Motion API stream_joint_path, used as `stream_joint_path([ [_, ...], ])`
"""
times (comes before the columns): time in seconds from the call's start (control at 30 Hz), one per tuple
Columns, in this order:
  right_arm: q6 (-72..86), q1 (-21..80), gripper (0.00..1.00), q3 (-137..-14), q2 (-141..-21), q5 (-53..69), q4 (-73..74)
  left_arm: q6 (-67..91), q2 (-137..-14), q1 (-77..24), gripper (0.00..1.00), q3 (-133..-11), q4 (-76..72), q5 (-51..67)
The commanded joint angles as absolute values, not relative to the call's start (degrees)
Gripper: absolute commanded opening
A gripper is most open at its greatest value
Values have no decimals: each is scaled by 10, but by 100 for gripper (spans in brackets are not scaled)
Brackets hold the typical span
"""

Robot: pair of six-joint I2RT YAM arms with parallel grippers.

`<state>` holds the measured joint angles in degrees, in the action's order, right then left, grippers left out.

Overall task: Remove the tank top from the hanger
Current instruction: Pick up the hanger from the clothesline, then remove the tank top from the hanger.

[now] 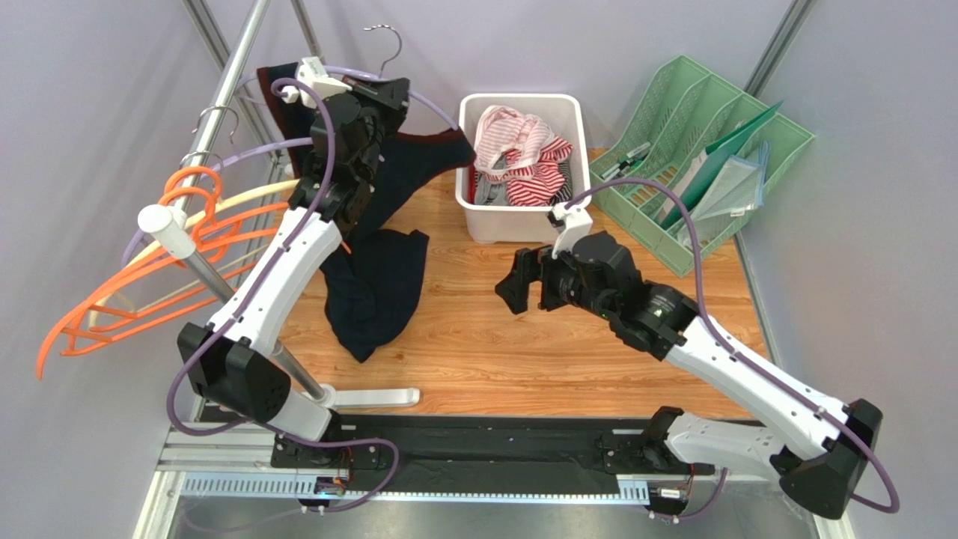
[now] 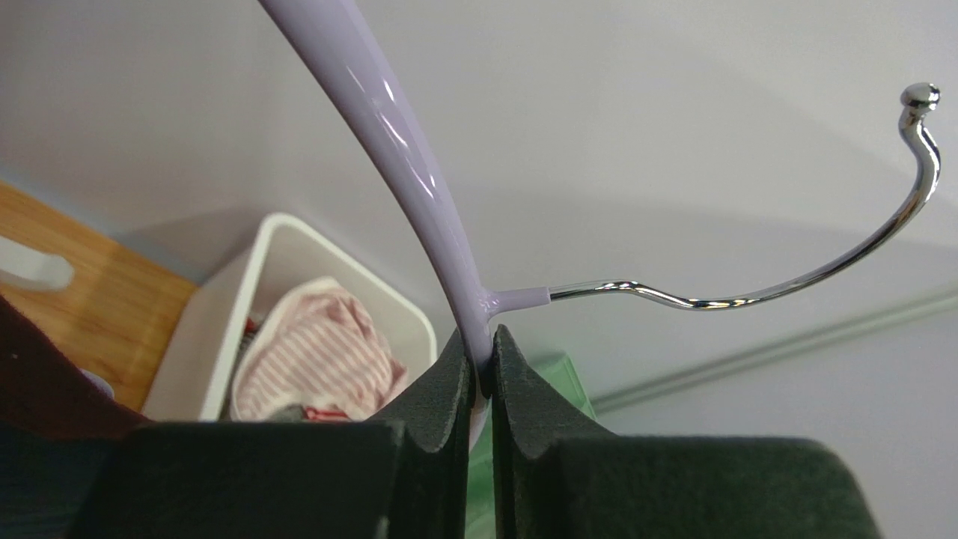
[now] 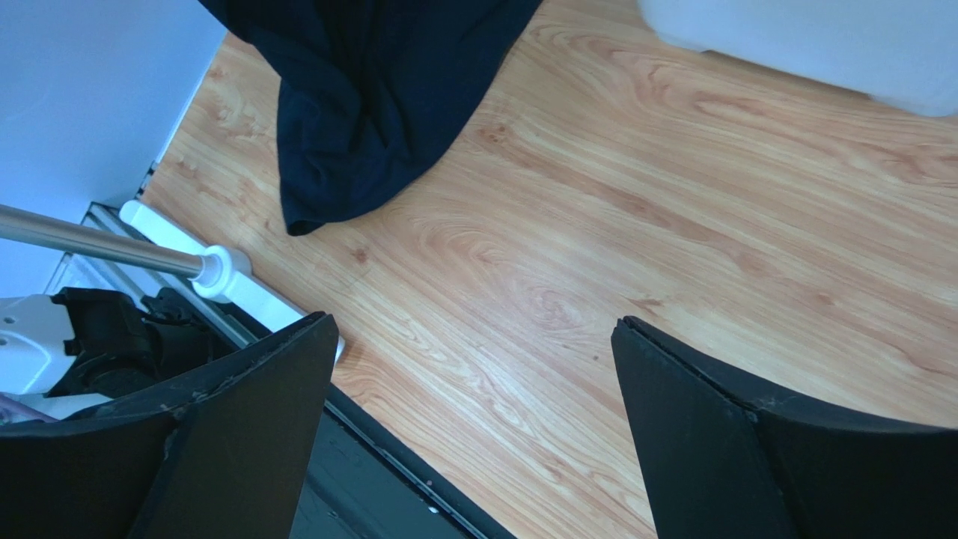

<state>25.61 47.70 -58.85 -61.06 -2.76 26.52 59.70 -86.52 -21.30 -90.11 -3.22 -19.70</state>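
Left pincer (image 2: 481,362) nearly shut, clamped on lilac hanger (image 2: 388,135) right at the neck where the metal hook (image 2: 787,281) comes out; hanger held up above the table (image 1: 506,348). Dark navy tank top (image 1: 377,281) hangs on the hanger just below left pincer, drapes down, lower end bunched at table surface, near the white bin (image 1: 495,219). Right pincer (image 3: 472,326) wide open, holds nothing, hovers over bare wood to the right of the tank top, apart from it, not touching.
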Motion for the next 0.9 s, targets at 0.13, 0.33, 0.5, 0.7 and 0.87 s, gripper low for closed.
stream_joint_path([
  [0.13, 191, 475, 100, -601, -523, -112, 350, 628, -787, -279, 0, -893, 34, -59],
  [0.33, 149, 475, 98, -606, -472, -78, 348, 648, -768, -325, 0, -877, 49, -13],
  [0.5, 116, 475, 91, -609, -462, -27, 329, 683, -759, -366, 0, -860, 48, -4],
  [0.7, 117, 476, 91, -555, -401, -8, 268, 706, -763, -403, 0, -857, 40, 36],
  [0.87, 133, 476, 98, -448, -319, -20, 187, 749, -751, -420, 0, -845, 16, 36],
])
